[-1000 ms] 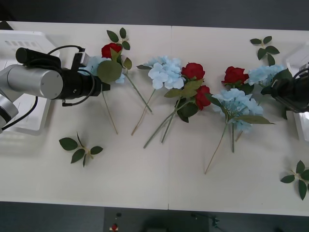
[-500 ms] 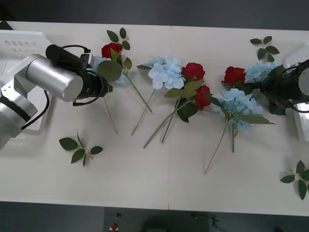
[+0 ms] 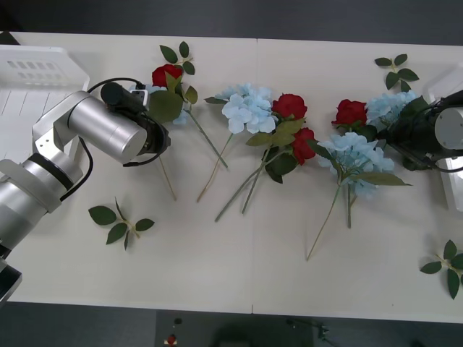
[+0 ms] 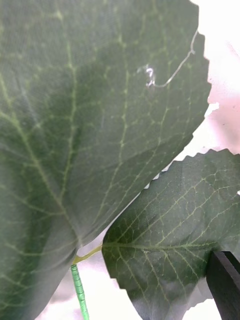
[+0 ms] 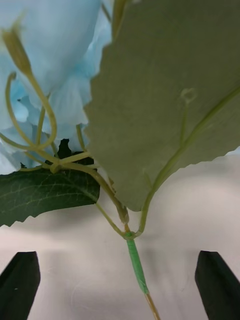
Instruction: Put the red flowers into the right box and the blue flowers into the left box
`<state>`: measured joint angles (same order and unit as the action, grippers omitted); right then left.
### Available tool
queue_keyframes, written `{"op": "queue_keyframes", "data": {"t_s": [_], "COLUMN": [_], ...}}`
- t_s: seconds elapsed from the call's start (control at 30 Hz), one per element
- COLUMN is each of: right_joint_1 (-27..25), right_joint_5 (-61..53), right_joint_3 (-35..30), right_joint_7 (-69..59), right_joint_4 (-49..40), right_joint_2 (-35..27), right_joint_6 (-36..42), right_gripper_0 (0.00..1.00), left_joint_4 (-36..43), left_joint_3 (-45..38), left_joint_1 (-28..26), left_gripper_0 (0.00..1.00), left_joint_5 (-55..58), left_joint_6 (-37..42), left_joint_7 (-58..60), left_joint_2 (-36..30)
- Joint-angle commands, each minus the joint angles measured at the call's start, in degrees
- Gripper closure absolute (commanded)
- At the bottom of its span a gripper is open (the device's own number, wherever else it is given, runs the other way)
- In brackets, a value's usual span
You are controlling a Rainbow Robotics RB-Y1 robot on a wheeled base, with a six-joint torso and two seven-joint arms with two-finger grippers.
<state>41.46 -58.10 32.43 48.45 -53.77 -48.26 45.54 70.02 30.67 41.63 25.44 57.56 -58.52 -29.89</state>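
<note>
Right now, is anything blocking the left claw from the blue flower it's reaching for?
Nothing visible blocks it. The left gripper is open, the blue flower stem running bare between its fingers; a big leaf overhangs the stem higher up.

Left box (image 3: 29, 79) at table (image 3: 239, 275) far left; right box (image 3: 443, 90) at far right edge. Blue flowers (image 3: 248, 108) and red flowers (image 3: 289, 105) lie mixed between them.

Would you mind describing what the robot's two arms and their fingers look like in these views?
The left arm is built of smooth silver-grey cylindrical segments ending in a black wrist section, with black cables looping alongside it. The right arm shows a black wrist housing with a grey round face and thin black cables. In the left wrist view, the left gripper has black, flat-faced fingers at the two bottom corners.
</note>
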Motion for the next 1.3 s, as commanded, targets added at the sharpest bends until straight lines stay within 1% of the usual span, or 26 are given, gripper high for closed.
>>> {"op": "queue_keyframes", "data": {"t_s": [0.03, 0.07, 0.1, 0.13, 0.17, 0.3, 0.33, 0.37, 0.4, 0.47, 0.63, 0.77, 0.83, 0.9, 1.03, 1.07, 1.1, 1.23, 1.3], "right_joint_1": [1.7, 1.7, 1.8, 1.9, 1.9, 2.7, 2.9, 3.0, 3.0, 3.1, 3.2, 3.2, 3.2, 3.2, 3.2, 3.2, 3.2, 3.2, 3.2], "right_joint_5": [1.6, 1.9, 2.3, 2.6, 2.8, 7.4, 8.8, 9.0, 8.9, 8.6, 7.9, 7.2, 6.9, 6.4, 5.8, 5.6, 5.5, 4.7, 2.3], "right_joint_3": [0.4, 0.5, 0.9, 1.4, 1.8, 5.5, 6.7, 6.9, 7.3, 7.3, 7.3, 7.3, 7.3, 7.3, 7.3, 7.3, 7.3, 6.9, 6.2], "right_joint_7": [2.4, 2.6, 2.9, 3.0, 3.1, 2.6, 2.4, 2.3, 2.1, 1.9, 1.9, 1.9, 1.9, 1.9, 1.9, 1.9, 1.9, 1.9, 2.2], "right_joint_4": [0.4, 0.4, 0.4, 0.4, 0.4, 0.4, 0.4, 0.4, 0.4, 0.4, 0.4, 0.4, 0.4, 0.4, 0.4, 0.3, 0.2, -0.2, -0.7], "right_joint_2": [1.2, 1.2, 1.3, 1.4, 1.4, 1.8, 1.9, 1.9, 1.9, 1.9, 1.9, 1.9, 1.9, 1.9, 1.9, 1.9, 1.9, 1.8, 1.2], "right_joint_6": [-0.4, -0.4, -0.4, -0.5, -0.7, -1.5, -1.8, -1.9, -2.0, -2.0, -2.1, -2.3, -2.6, -2.8, -3.1, -3.3, -3.3, -3.3, -3.3], "right_gripper_0": [0.01, 0.01, 0.01, 0.01, 0.01, 0.01, 0.06, 0.14, 0.39, 1.00, 1.00, 1.00, 1.00, 1.00, 1.00, 1.00, 1.00, 1.00, 1.00], "left_joint_4": [-1.1, -1.4, -1.5, -1.6, -1.6, -1.6, -1.6, -1.6, -1.4, -0.5, 5.4, 12.3, 15.6, 19.1, 23.5, 25.0, 25.7, 26.0, 26.0], "left_joint_3": [-0.5, -0.5, -0.5, -0.5, -0.5, -0.5, -0.5, -0.5, -0.8, -1.6, -4.5, -8.9, -12.1, -15.4, -17.4, -17.9, -18.2, -20.0, -22.4], "left_joint_1": [1.1, 1.1, 1.1, 1.1, 1.1, 1.1, 1.1, 1.1, 1.0, 1.0, 1.1, 1.1, 1.0, 0.9, 0.1, -1.1, -1.9, -6.3, -10.8], "left_gripper_0": [0.37, 0.56, 0.71, 0.93, 0.99, 1.00, 1.00, 1.00, 1.00, 1.00, 1.00, 1.00, 1.00, 1.00, 1.00, 1.00, 1.00, 1.00, 1.00], "left_joint_5": [-0.9, -1.0, -1.0, -1.0, -1.0, -0.8, -0.7, -0.6, -0.6, -0.6, -0.2, -0.7, 0.0, 0.5, 1.9, 2.6, 2.7, 3.4, 4.9], "left_joint_6": [-1.1, -1.1, -1.1, -1.1, -1.1, -1.2, -1.6, -1.7, -2.2, -2.3, -2.3, -2.0, -0.6, 1.4, 3.2, 3.1, 2.9, 0.4, -1.8], "left_joint_7": [-1.7, -1.9, -2.0, -2.0, -2.1, -2.3, -2.2, -2.1, -2.0, -2.0, -2.7, -8.8, -11.4, -13.0, -13.0, -13.1, -13.0, -13.0, -13.1], "left_joint_2": [0.5, 0.5, 0.5, 0.5, 0.5, 0.6, 0.5, 0.5, 0.5, 0.3, -1.8, -5.4, -7.5, -10.5, -18.1, -21.8, -24.0, -31.0, -34.7]}}
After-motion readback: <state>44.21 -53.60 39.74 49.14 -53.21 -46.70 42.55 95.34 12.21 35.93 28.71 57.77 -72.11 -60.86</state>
